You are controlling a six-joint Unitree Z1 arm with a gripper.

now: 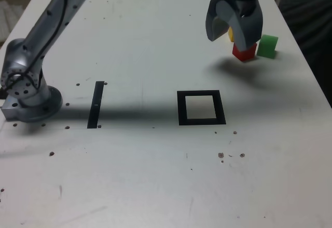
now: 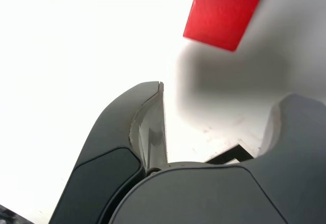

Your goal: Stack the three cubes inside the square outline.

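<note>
The red cube [image 1: 244,52] sits on the white table at the far right of the exterior view, with the green cube [image 1: 267,46] just to its right. Behind my gripper, only a sliver of the yellow cube [image 1: 230,33] shows. My gripper [image 1: 231,39] hangs over the red and yellow cubes, jaws spread, nothing between them. In the wrist view the red cube [image 2: 221,14] lies beyond the open gripper [image 2: 222,92]. The square outline [image 1: 180,108] lies flat and empty, nearer the camera than the cubes.
A straight black strip [image 1: 95,104] lies to the left of the outline in the exterior view. The arm's metal base [image 1: 28,96] stands at the left edge. The table's right edge [image 1: 311,67] runs close to the green cube.
</note>
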